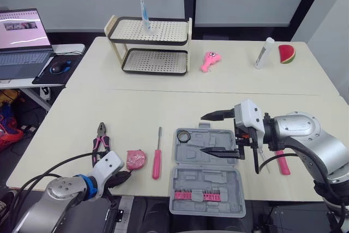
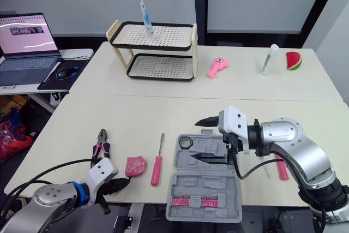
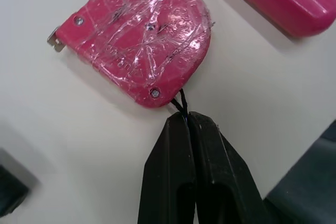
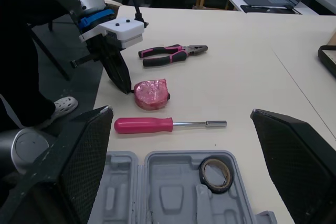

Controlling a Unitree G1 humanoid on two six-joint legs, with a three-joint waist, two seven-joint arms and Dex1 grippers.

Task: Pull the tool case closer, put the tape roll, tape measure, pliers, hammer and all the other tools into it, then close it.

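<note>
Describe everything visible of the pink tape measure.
The tape measure is a pink, rounded-square case, seemingly plastic, wrapped in wrinkled clear film. Two screws show on its face, and a metal hook tab sticks out at one corner. It lies flat on the table, between the pliers and the screwdriver, touching neither. A black cord leaves one corner and runs between the shut fingers of the left tool.

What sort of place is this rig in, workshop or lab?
Probably an office-style lab, not a workshop: cream tables, a laptop on a side desk, and staged props such as a two-tier rack and a toy watermelon slice behind the open tool case.
</note>
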